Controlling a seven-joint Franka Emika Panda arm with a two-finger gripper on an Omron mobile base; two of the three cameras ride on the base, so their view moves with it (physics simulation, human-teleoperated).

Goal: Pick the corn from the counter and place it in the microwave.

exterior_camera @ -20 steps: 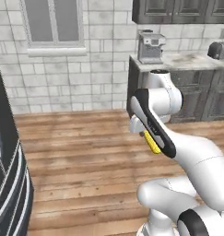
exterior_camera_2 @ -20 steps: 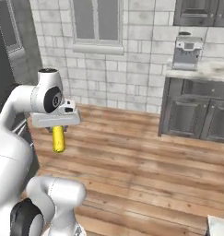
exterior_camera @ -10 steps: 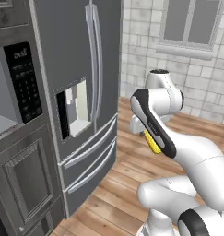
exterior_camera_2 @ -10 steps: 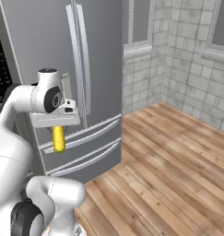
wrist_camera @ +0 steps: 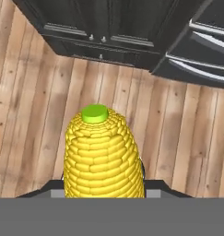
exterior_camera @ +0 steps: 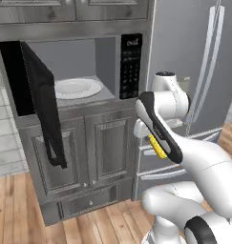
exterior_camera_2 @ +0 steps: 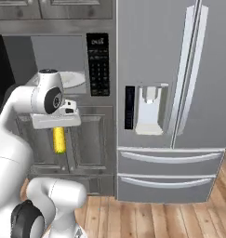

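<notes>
Right base view shows the two-finger gripper [exterior_camera_2: 59, 128] clamped on the bumpy yellow corn cob [exterior_camera_2: 59, 139], hanging below the open built-in microwave's [exterior_camera: 79, 71] grey cavity, so lifting carelessly could knock it against the sill.

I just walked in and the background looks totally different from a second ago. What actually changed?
The base turned, so the cameras swung from the window wall, past the fridge, to face the open microwave. That is the view shifting, not the furniture. The gripper stays shut on the corn, which still hangs downward below the hand, and the arm keeps its pose.
</notes>
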